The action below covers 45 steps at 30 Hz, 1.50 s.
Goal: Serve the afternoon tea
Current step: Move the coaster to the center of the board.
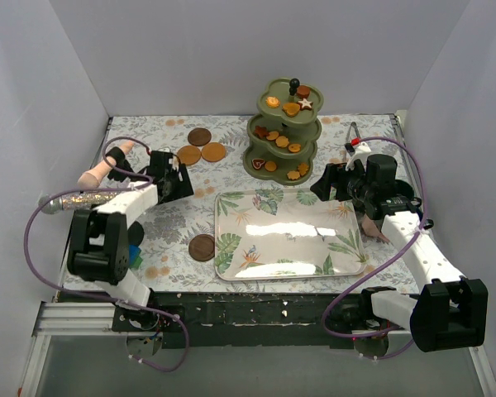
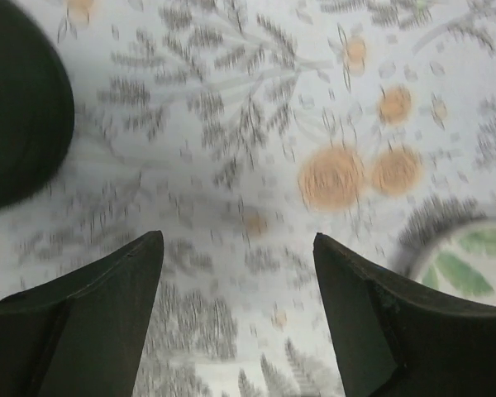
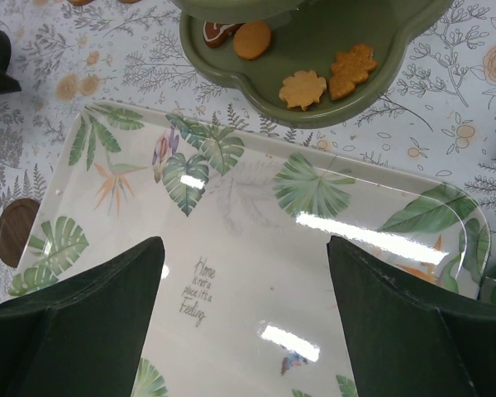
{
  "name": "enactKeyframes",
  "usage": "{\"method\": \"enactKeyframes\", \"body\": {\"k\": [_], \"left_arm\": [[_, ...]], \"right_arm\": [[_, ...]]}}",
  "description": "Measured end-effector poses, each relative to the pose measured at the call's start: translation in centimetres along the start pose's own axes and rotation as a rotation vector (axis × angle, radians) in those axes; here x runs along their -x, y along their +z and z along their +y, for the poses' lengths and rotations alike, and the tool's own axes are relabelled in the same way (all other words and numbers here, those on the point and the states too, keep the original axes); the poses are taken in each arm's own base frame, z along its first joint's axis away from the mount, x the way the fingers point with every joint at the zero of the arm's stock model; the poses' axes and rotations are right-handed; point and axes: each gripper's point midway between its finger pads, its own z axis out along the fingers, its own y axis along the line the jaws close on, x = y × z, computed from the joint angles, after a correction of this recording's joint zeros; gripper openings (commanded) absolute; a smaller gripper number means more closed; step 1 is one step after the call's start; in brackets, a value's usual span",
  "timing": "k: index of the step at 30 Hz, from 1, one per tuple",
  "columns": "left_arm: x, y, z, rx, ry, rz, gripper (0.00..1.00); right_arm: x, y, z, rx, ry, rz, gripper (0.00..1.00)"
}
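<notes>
three-tier stand (image 1: 283,168) behind the leaf-print tray (image 1: 289,236)
top view: biscuits (image 1: 291,108) on its tiers, brown coasters (image 1: 189,154) to its left. left wrist: left gripper (image 2: 238,244) parted, empty, over tablecloth (image 2: 231,124). right wrist: right gripper (image 3: 244,248) gaping wide, empty, above the tray.

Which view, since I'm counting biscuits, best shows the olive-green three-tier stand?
Top external: the whole olive-green three-tier stand shows. Right wrist catches only part of its lower tiers; left wrist shows none.
</notes>
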Motion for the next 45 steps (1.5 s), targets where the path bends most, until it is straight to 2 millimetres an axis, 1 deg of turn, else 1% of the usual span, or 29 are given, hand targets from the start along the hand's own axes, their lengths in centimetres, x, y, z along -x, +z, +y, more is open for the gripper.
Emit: {"method": "enactKeyframes", "body": {"k": [3,5,9,14,16,18,20,24,26,29,33,36,39,44,45], "left_arm": [[-1.7,-3.5,-0.6,-0.023,-0.022,-0.008,0.79],[-2.8,-5.4,-1.0,-0.03,-0.026,0.0,0.83],[-5.4,-7.6,-1.9,-0.027,-0.032,0.049,0.87],[-10.1,-9.1,-2.4,0.034,-0.035,0.158,0.9],[-11.4,-9.6,-2.5,0.055,-0.041,0.191,0.9],[-12.1,-9.7,-2.3,0.076,-0.061,0.208,0.88],[-13.2,-9.7,-1.7,0.106,-0.09,0.23,0.86],[-16.2,-10.1,0.2,0.17,-0.14,0.293,0.8],[-17.0,-10.4,0.7,0.183,-0.162,0.304,0.78],[-17.0,-10.6,0.7,0.183,-0.185,0.298,0.72],[-16.8,-10.0,0.4,0.18,-0.198,0.291,0.61],[-16.9,-9.0,0.3,0.188,-0.205,0.29,0.59],[-15.9,-8.1,-0.3,0.166,-0.232,0.258,0.56],[-14.4,-7.0,-0.4,0.165,-0.249,0.203,0.55],[-13.8,-6.5,-0.5,0.167,-0.249,0.19,0.55]], "right_arm": [[0.0,0.0,0.0,0.002,0.0,0.0,0.88],[0.0,0.0,0.1,0.004,0.001,0.001,0.88],[0.0,0.0,0.1,0.007,0.002,0.001,0.88],[0.4,-0.4,0.5,0.012,0.004,-0.015,0.88],[0.7,-0.7,0.6,0.014,0.0,-0.026,0.88],[0.9,-0.9,0.8,0.016,-0.004,-0.036,0.88],[1.0,-1.1,0.9,0.017,-0.007,-0.041,0.88],[1.1,-1.3,1.0,0.017,-0.01,-0.046,0.88],[1.1,-1.3,1.0,0.017,-0.01,-0.044,0.88],[1.1,-1.3,1.0,0.017,-0.008,-0.043,0.88],[1.0,-1.3,1.0,0.017,-0.006,-0.042,0.88],[1.0,-1.3,1.0,0.017,-0.005,-0.042,0.88],[0.9,-1.3,1.0,0.016,-0.004,-0.039,0.88],[0.9,-1.3,1.0,0.016,-0.004,-0.039,0.88],[0.9,-1.3,1.0,0.016,-0.004,-0.039,0.88]]}}
